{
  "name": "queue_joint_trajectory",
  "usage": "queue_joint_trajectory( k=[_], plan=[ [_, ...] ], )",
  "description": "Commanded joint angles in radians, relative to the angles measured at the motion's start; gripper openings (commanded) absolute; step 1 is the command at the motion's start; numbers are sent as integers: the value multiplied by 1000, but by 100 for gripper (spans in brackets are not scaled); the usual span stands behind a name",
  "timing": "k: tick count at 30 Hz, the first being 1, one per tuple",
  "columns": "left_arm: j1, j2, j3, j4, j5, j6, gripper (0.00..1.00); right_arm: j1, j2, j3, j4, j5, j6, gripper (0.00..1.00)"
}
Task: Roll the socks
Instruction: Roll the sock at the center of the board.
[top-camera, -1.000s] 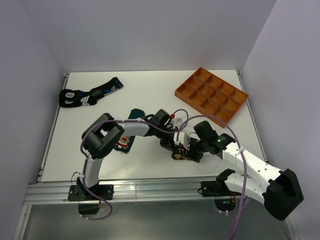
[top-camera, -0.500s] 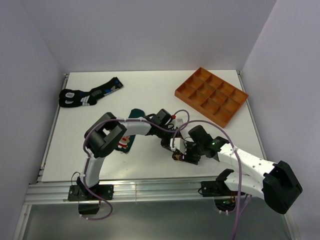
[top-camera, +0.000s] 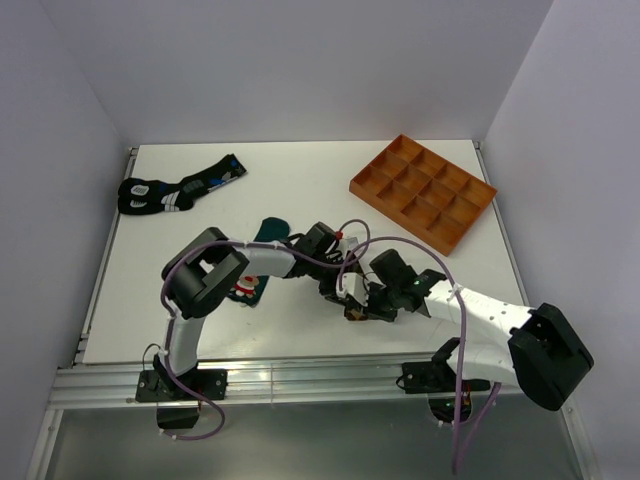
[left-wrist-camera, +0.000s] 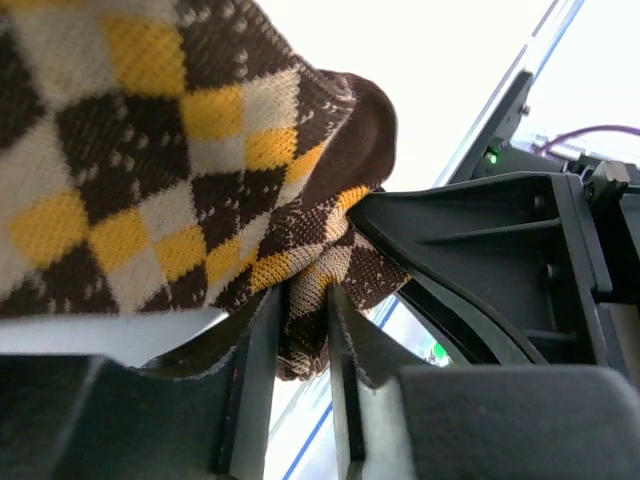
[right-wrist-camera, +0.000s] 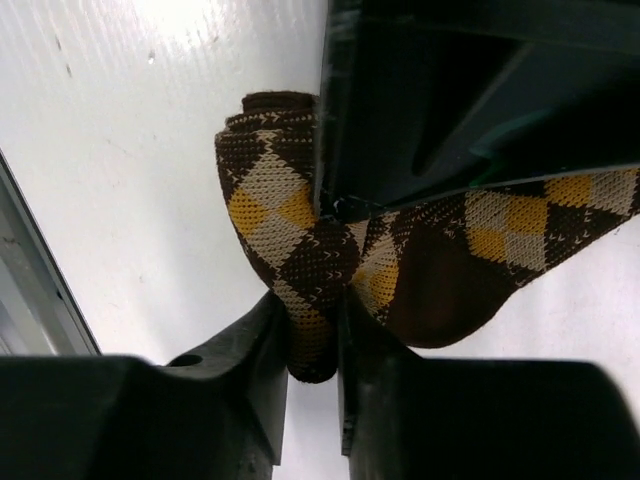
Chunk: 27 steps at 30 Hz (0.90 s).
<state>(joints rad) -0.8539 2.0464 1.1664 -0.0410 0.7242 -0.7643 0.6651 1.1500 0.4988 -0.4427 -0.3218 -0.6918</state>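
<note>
the checkered sock (top-camera: 352, 313) is lying on the white table (top-camera: 300, 180), near its front edge and about midway across, right where the two arms are meeting. both claws are working on it at once.

the left gripper (left-wrist-camera: 303, 300) is standing narrow, with a fold of the brown, yellow and cream fabric filling the gap between its fingers (left-wrist-camera: 255, 370). it is holding the sock by that fold. the rest of the sock is spreading up and to the left in the left wrist view. one black finger of the other claw is pressing against the fabric from the right.

the right gripper (right-wrist-camera: 312, 310) is also standing narrow and is pinching the same sock. a doubled edge of cloth is sitting squeezed between its two fingers (right-wrist-camera: 262, 345). in the right wrist view, one end of the sock is showing as loosely folded layers lying on the table, just beside the left claw's black body. the plain brown part is trailing off to the right.

the teal sock (top-camera: 268, 230) is lying flat on the table to the left of the grip point, partly hidden under the left arm, apart from the checkered one.

a dark sock with blue and white marks (top-camera: 175, 190) is lying near the far left corner. an orange divided tray (top-camera: 422, 190) is sitting at the far right.
</note>
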Motion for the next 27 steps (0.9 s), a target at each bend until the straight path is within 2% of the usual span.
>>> queue_joint_trajectory(
  k=[1, 3, 4, 10, 16, 25, 27],
  plan=[
    [-2, -89, -82, 142, -132, -62, 33, 4, 45, 29, 15, -8, 28, 19],
    [-2, -121, -117, 183, -178, -75, 35, -7, 68, 47, -5, -3, 26, 15],
    [-4, -138, -134, 220, -233, -79, 37, -9, 76, 56, -17, -8, 17, 15],
    [0, -241, -269, 366, -357, -98, 39, -47, 148, 130, -116, -51, -12, 14],
    [-1, -343, -419, 477, -488, -98, 40, -103, 252, 245, -287, -150, -73, 14],
    [-31, -439, -565, 598, -594, -9, 41, -237, 594, 524, -571, -269, -192, 14],
    [-46, -448, -577, 630, -617, 23, 41, -246, 645, 575, -591, -278, -186, 14]
  ],
)
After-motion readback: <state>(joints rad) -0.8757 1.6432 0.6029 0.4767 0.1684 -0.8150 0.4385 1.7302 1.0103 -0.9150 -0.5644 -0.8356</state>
